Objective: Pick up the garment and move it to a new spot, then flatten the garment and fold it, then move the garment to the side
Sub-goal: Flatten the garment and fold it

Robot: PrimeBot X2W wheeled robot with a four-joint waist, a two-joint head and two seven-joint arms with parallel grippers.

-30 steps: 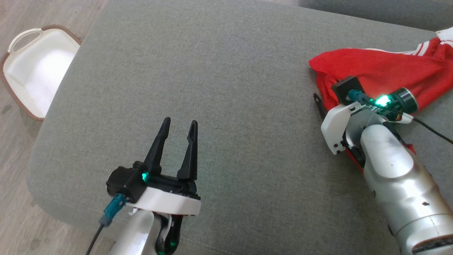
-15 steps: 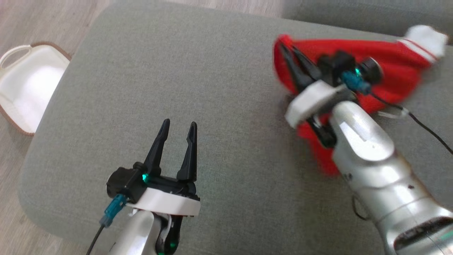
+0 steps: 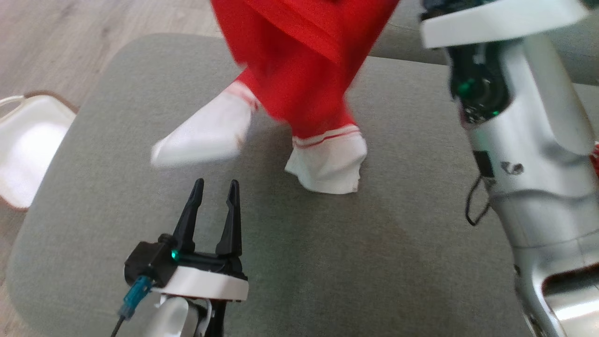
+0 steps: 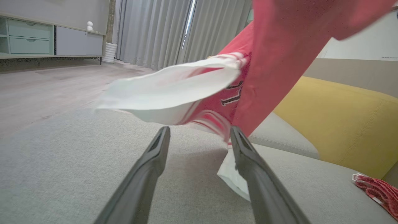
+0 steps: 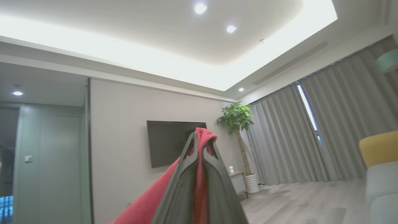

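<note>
Right gripper [image 5: 202, 140]: fingers pinched tight together on a fold of the red garment [image 3: 304, 70], red cloth showing between and above the tips in the right wrist view. Garment hangs from that grip over the far half of the grey sofa seat [image 3: 374, 262]; red body up high, two white sleeve ends low. Right sleeve end appears to touch the seat fabric; left one is flung out sideways and blurred, so I cannot tell if it makes contact. Dark lettering shows on the red cloth in the left wrist view, unreadable. Left gripper [image 3: 215, 183]: fingers spread apart, holding nothing, low over the near left part of the seat, tips pointing toward the hanging garment but apart from it. My right arm [image 3: 524, 164] rises at the right of the seat. Surface: woven grey upholstery, rounded corners, flat. Room: pale wood floor [image 3: 70, 37] to the left and beyond; white basket [image 3: 28, 140] with brown rim on the floor just beside the seat's left edge. Yellow cushion [image 4: 342, 118] at the far right, a small red-and-white cloth item [image 4: 376, 189] lying on the seat below it. Grey curtains [image 4: 155, 31] along the far wall, low cabinet [image 4: 28, 37] with drawers, ribbed white pot [image 4: 109, 53] beside it. Right wrist view: wall-mounted dark screen [image 5: 168, 140], potted tree [image 5: 236, 118], recessed ceiling lights.
</note>
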